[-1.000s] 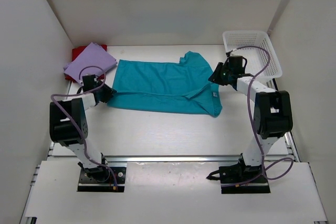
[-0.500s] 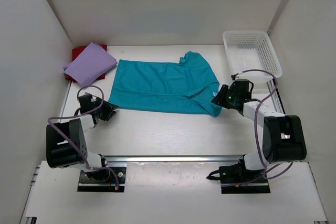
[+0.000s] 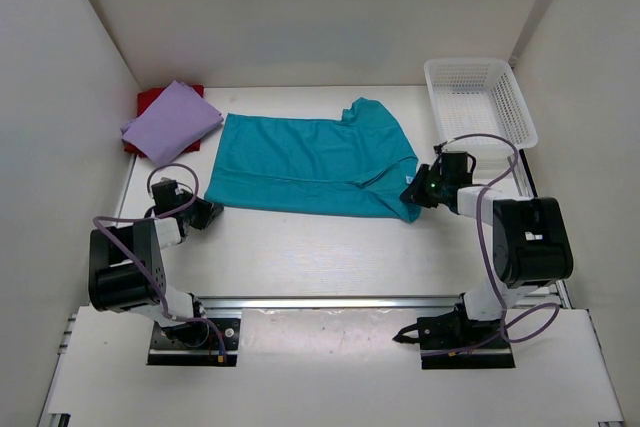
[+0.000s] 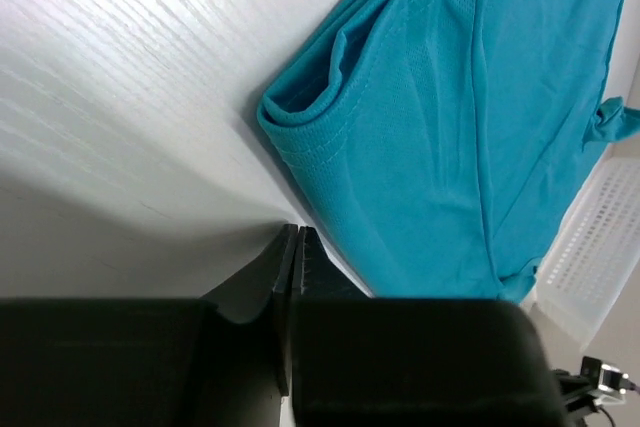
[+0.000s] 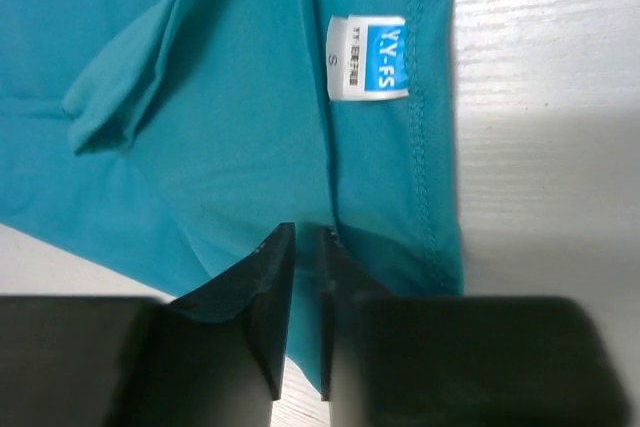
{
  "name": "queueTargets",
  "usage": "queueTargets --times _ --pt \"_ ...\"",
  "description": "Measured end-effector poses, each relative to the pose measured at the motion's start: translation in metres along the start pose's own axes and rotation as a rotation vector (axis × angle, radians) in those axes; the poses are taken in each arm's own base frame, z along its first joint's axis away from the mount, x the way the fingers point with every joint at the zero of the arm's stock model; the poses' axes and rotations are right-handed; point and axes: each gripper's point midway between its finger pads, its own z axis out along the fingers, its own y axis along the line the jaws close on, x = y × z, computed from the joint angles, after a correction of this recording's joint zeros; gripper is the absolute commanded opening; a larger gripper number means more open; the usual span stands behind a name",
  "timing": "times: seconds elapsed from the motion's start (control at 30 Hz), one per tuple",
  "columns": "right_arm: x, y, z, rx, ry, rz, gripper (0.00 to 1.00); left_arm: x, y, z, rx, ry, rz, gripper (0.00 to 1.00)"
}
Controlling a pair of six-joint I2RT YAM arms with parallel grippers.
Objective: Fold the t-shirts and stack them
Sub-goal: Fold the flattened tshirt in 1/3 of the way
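1. Left gripper (image 3: 208, 212): a second ago at the shirt's (image 3: 310, 162) 9 o'clock edge, now drawn back toward 6 and parked just off its 8 o'clock corner. Fingers pressed flat together, gripping nothing; tips down by the bare table (image 3: 300, 247), beside the hem and not on it.
2. Right gripper (image 3: 420, 192): a second ago far up the 3 o'clock edge near the basket (image 3: 470, 63), now down at the 4 o'clock corner, over the cloth. Only a thin slit left between the fingers; cannot tell whether any cloth is pinched in it.
3. Shirt: lies flat mid-table, already doubled lengthwise, collar end toward 3 o'clock, outline barely altered through the shift.
4. Meaning, as a judgement: both arms lined up on the near edge, most likely setting up a smoothing pass or the next fold; no lift started.
5. Stack: purple shirt (image 3: 172, 119) folded at 10 o'clock of the table, atop a red shirt (image 3: 150, 99); teal one not yet added.
6. Label (image 5: 368, 57) by the side seam in the right wrist view: reads "YY-FS" on blue, "S" beside it; smaller print too blurred to read.
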Motion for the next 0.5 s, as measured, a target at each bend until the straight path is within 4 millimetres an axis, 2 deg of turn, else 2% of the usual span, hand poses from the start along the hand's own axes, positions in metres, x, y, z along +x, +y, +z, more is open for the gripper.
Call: queueTargets --times 0.07,0.33,0.4,0.5 --pt "-0.003 0.002 0.001 -0.002 -0.005 -0.003 0.00 -0.001 0.000 0.000 -0.004 -0.007 -0.007 0.01" --pt "-0.013 0.008 0.003 0.000 -0.034 -0.021 0.00 -0.009 0.003 0.001 -0.023 -0.044 -0.017 0.00" --pt "-0.018 0.007 0.002 0.013 -0.040 -0.019 0.15 -0.010 0.003 0.000 -0.024 -0.048 -0.023 0.00" --pt "-0.024 0.004 0.001 0.031 -0.062 -0.025 0.25 -0.012 0.004 0.000 -0.025 -0.054 -0.026 0.00"
